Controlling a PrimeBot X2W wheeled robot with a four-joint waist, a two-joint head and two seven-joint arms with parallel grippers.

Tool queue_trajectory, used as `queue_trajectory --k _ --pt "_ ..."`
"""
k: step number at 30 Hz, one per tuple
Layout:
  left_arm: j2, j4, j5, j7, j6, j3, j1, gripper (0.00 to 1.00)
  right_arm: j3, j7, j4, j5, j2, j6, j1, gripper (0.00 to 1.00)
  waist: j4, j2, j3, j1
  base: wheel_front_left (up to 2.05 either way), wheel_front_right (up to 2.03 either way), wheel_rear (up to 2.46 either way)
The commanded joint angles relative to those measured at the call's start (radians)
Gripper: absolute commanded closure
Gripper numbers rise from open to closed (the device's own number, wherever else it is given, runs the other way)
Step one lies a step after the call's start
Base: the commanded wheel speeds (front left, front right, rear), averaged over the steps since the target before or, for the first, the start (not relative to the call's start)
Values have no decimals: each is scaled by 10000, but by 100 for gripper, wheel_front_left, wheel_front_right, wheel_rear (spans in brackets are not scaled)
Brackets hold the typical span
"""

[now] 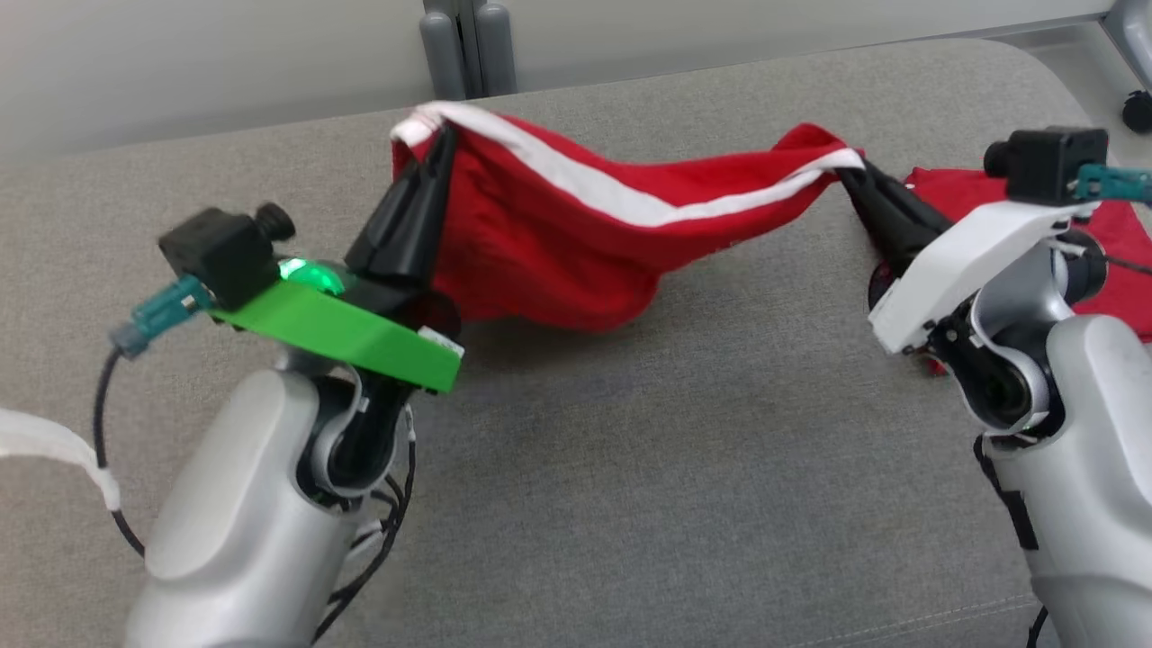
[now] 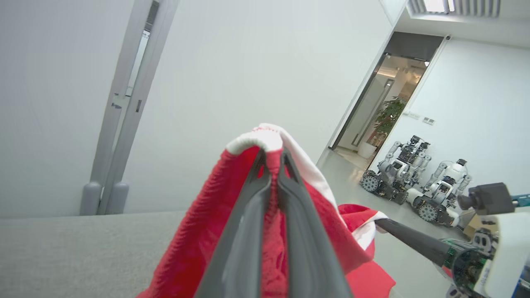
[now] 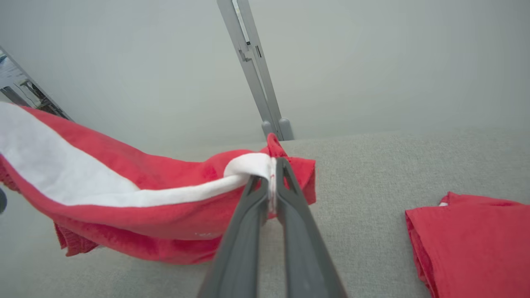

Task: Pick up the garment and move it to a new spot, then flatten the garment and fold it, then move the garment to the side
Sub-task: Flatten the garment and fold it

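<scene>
The garment (image 1: 576,243) is red with a white band and hangs slack between my two grippers above the grey surface, its lowest fold hanging clear of it near the middle. My left gripper (image 1: 441,135) is shut on its left end, and the left wrist view shows red cloth (image 2: 232,223) pinched between the dark fingers (image 2: 244,231). At the right end my right gripper (image 1: 855,171) is shut on the white band, as the right wrist view shows with the garment (image 3: 136,207) stretching off to the left from the gripper (image 3: 271,169).
A second red cloth (image 1: 1116,252) lies folded on the grey surface (image 1: 675,468) at the far right, behind my right arm; it appears as the cloth (image 3: 476,240) in the right wrist view. A wall and a metal post (image 1: 468,45) stand behind. Other robots (image 2: 414,178) are parked across the room.
</scene>
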Motion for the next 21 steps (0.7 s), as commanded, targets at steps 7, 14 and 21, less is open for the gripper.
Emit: queue_trajectory --k 7,14,21 --pt "633 -412 -745 1631 109 543 -2171 100 -88 1246 -604 -887 -272 -4 -2201 100 -147 0 1012 -1 0 0 0" --pt "940 766 -1059 1915 400 1572 -4871 100 -385 1014 1005 -1452 578 -5 -5688 100 -273 0 2992 -1 0 0 0" --pt "1104 1581 250 -44 392 2126 -7430 100 -1153 -1869 2684 -2299 1246 -13 -8655 100 -173 0 4249 -1 0 0 0"
